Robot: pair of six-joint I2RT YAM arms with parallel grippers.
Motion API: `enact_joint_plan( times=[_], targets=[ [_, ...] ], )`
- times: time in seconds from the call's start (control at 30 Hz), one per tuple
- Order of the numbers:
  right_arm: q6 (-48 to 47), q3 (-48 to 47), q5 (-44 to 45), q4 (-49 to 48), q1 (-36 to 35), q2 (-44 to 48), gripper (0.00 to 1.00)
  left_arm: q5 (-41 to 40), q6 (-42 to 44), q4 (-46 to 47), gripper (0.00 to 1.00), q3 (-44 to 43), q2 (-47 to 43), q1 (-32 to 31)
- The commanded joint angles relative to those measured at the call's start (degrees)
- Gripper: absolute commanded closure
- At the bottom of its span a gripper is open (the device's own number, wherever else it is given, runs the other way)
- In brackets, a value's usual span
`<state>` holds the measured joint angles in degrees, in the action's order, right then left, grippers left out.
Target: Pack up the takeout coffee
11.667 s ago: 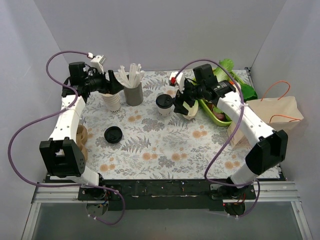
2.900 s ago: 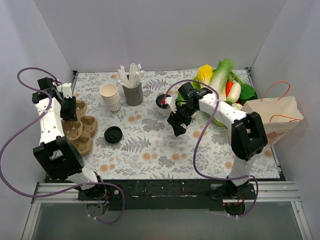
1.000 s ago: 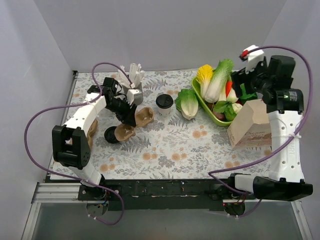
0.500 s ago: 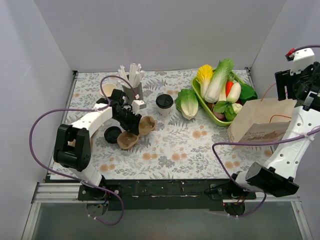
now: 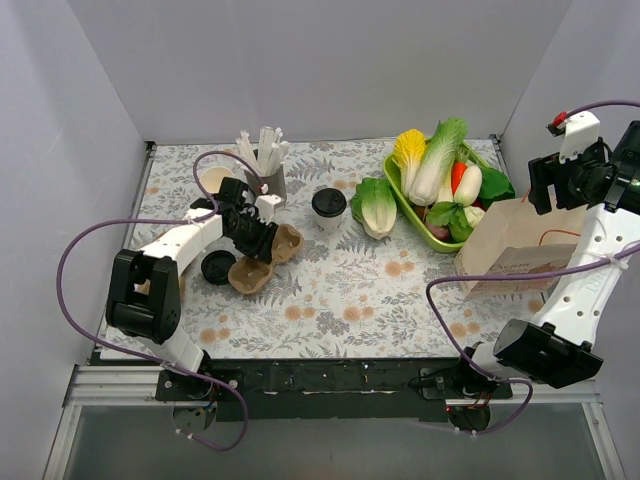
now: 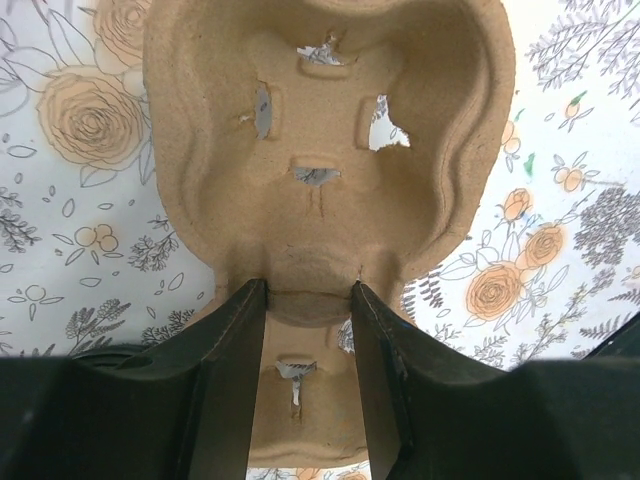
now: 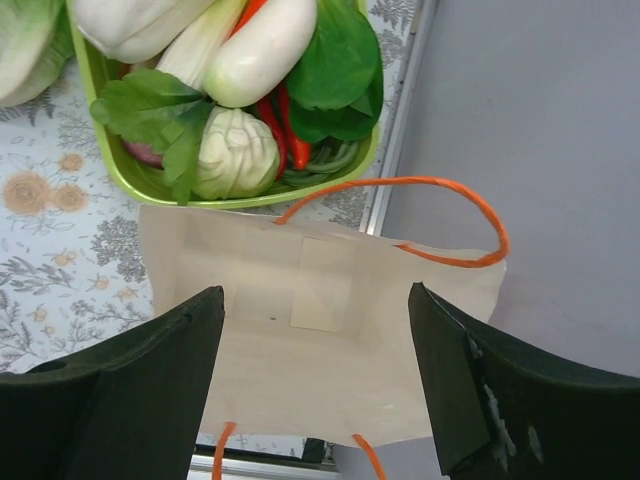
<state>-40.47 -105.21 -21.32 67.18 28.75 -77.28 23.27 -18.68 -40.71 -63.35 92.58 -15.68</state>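
The takeout coffee point(image 5: 328, 207), a cream cup with a black lid, stands upright at the back middle of the floral mat. My left gripper point(image 5: 255, 237) is shut on a brown pulp cup carrier point(image 5: 262, 259), left of the coffee; in the left wrist view its jaws pinch the ridge between the carrier's wells point(image 6: 310, 300). My right gripper point(image 5: 570, 170) is open and empty, high above the open paper bag point(image 5: 520, 245). The right wrist view looks down into the empty bag point(image 7: 300, 340).
A loose black lid point(image 5: 217, 266) lies left of the carrier. A stack of lidless cups point(image 5: 212, 180) and a grey holder of straws point(image 5: 265, 175) stand at the back left. A lettuce point(image 5: 376, 207) and a green vegetable tray point(image 5: 415, 222) sit beside the bag.
My left gripper has drawn the carrier slightly left and back. My right arm has moved left and down over the bag.
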Motion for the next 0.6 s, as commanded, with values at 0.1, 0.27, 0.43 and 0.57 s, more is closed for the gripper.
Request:
enact_joint_plan(
  times=[0.1, 0.27, 0.43, 0.57],
  targets=[
    [-3.92, -1.14, -8.38, 6.82, 0.08, -0.07, 0.14, 7.73, -2.76, 2.56, 0.54, -5.47, -4.76, 1.70],
    [-3.39, 2.72, -12.25, 7.71, -0.36, 1.51, 0.12, 5.22, -3.47, 0.73, 0.50, -8.27, -2.15, 1.79],
    [-2.95, 2.47, -12.52, 7.71, -0.89, 1.07, 0.12, 8.52, -3.91, -0.08, 0.02, -9.51, -2.39, 1.71],
    [-3.04, 4.30, -10.59, 7.79, -3.17, 3.26, 0.12, 13.02, -5.57, 2.47, 0.02, -8.54, -5.65, 1.53]
  ],
)
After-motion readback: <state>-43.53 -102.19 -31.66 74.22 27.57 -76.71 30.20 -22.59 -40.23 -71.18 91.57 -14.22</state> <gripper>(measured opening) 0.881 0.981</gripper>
